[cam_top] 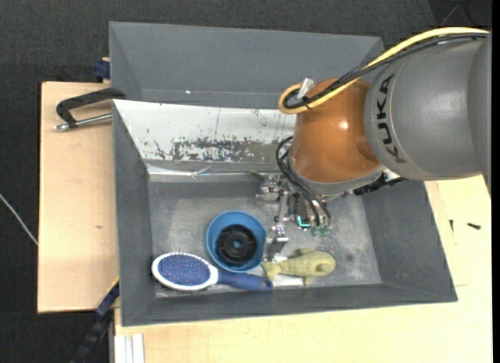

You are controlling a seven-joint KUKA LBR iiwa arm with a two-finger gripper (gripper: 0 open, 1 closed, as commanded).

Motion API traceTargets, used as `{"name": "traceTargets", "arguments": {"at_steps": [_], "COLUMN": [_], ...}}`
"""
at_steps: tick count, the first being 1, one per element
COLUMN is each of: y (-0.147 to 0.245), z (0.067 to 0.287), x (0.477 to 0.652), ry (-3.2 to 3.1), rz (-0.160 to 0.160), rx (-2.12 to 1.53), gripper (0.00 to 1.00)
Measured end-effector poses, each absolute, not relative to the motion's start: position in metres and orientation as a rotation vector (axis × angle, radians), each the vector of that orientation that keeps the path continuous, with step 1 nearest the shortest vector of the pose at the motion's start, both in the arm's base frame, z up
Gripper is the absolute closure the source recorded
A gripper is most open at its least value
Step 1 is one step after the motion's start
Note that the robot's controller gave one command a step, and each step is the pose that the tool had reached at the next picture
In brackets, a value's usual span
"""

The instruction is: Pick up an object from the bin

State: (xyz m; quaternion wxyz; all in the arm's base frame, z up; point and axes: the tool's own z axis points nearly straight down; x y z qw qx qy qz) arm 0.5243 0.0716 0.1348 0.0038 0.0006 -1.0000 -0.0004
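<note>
My gripper (283,233) hangs under the orange wrist cover, low over the bin floor right of centre. Its metal fingers point down at the right rim of a round blue cup-like thing (235,242) with a black middle. Just below the fingers, near the bin's front wall, lies a pale yellow-green toy figure (306,265). Nothing shows between the fingers.
A blue hairbrush (187,271) with a white-rimmed oval head lies along the front wall at the lower left, its handle running right toward the toy. The arm and its orange cover hang over the bin's right half.
</note>
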Motion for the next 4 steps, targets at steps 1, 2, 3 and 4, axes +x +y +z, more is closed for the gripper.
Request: {"name": "traceTargets", "arguments": {"at_steps": [1,2,3,4], "y": [0.094,0.122,0.122,0.132], "z": [0.188,0.085,0.084,0.238], "x": [0.515,0.539,0.539,0.539], "ry": [-3.149,-3.148,-3.146,-3.154], "rz": [-0.004,-0.002,-0.002,-0.005], "rx": [0.127,0.020,0.020,0.082], "gripper": [0.00,0.00,1.00,1.00]}}
